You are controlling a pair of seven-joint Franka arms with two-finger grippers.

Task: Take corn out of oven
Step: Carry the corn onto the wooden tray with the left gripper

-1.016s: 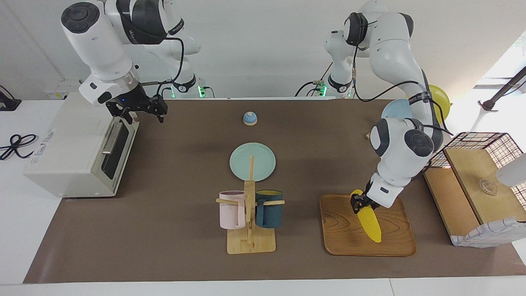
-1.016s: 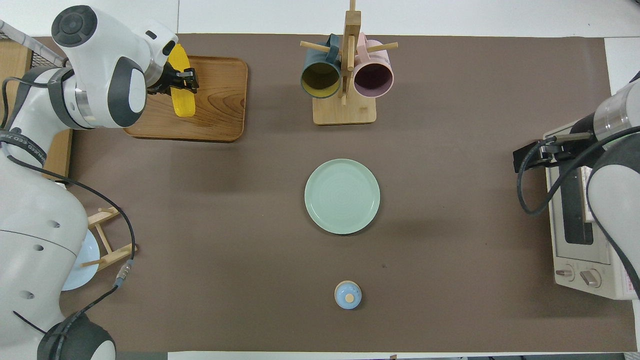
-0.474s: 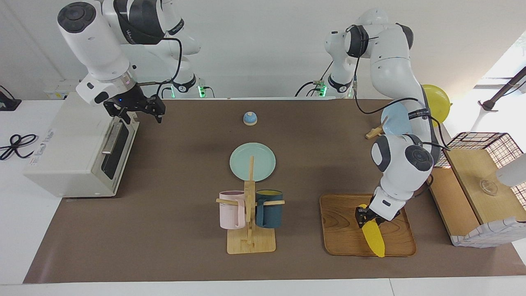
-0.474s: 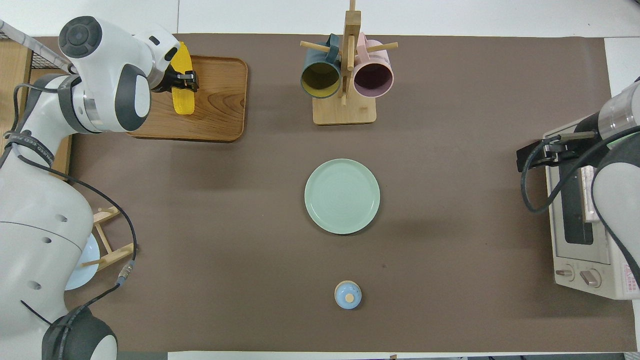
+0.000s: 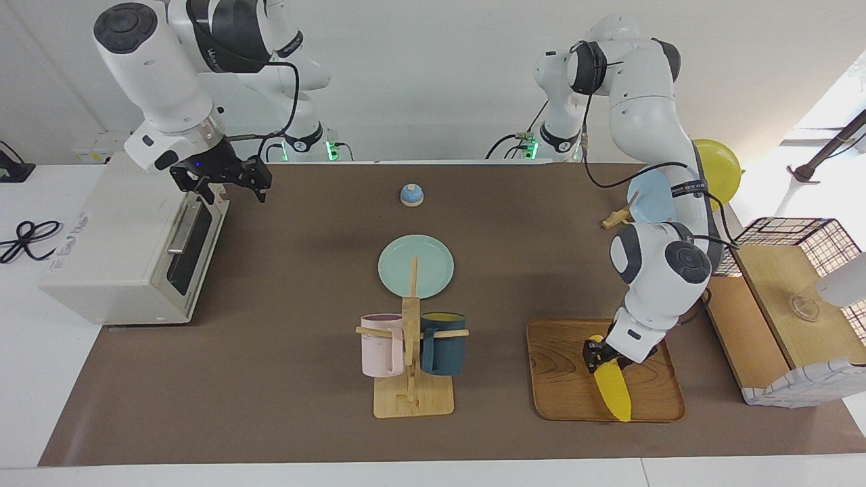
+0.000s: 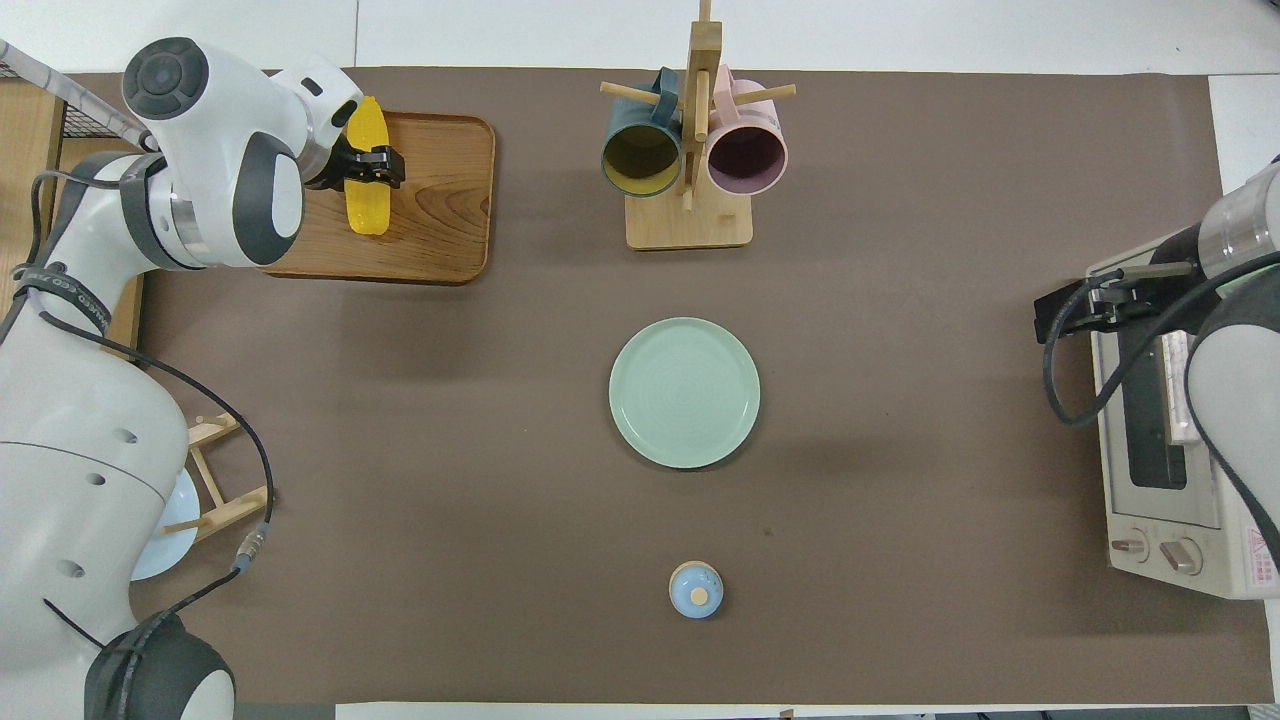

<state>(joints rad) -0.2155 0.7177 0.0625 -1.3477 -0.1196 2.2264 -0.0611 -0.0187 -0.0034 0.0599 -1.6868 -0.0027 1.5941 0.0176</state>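
Brown matting covers the worktop [image 5: 284,379], and at the lower right of the facing view we see the corn [image 5: 612,391] lying on the wooden tray [image 5: 561,379], well apart from the oven [image 5: 128,250] at the middle left, whose door is shut. We judge the task to be at its last step: setting the cob down and letting go. The left claw [image 5: 599,356] sits around the cob's upper end; we cannot tell whether its grip has fully let go. The right claw [image 5: 226,186] hangs over the oven's top front edge with its fingers apart, waiting. Next we need the left claw to spread clear and lift straight up without rolling the cob. Against the earlier frames, the cob has come down from a tilted carry onto the tray, and the black fingers now look a little wider in the overhead view.
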